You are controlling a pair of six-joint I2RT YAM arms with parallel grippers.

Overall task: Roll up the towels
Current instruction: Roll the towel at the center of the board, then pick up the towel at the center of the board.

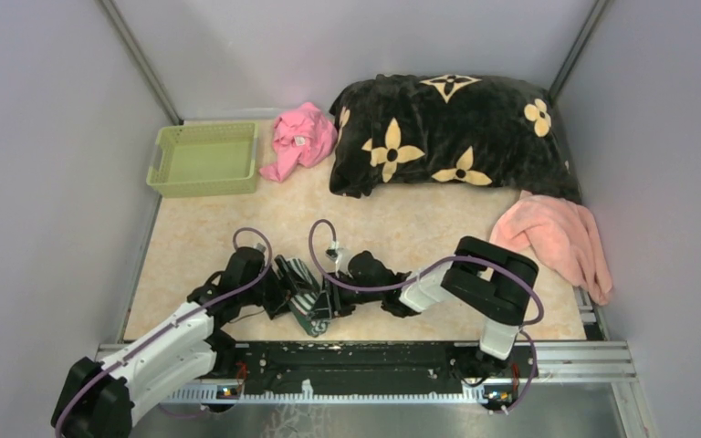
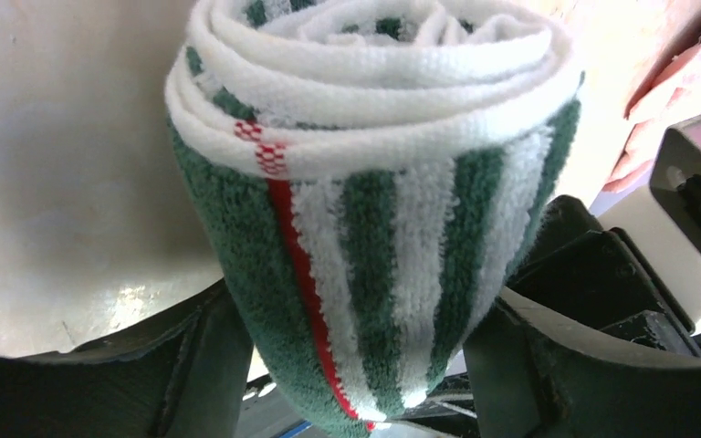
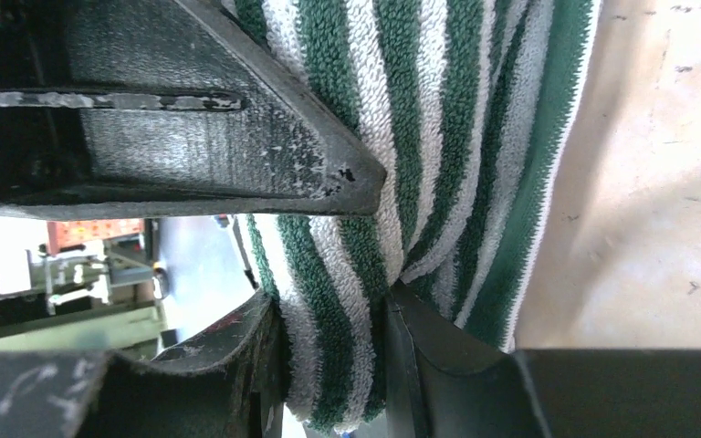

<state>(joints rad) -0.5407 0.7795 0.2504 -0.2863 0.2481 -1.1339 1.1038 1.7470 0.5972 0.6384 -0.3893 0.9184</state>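
Seeing the green striped towel (image 2: 374, 228) rolled up at the near middle of the table (image 1: 201, 246), and I'm reading only the right claw as holding it. Left gripper (image 2: 356, 374) is straddling the roll with its jaws wide and both fingers (image 2: 192, 374) closing on its sides, while right gripper (image 3: 333, 365) is pinching a striped fold tight from the right. Salmon-pink towel (image 1: 557, 239) is lying crumpled and unrolled at the right edge, just near of the black flowered blanket (image 1: 447, 128).
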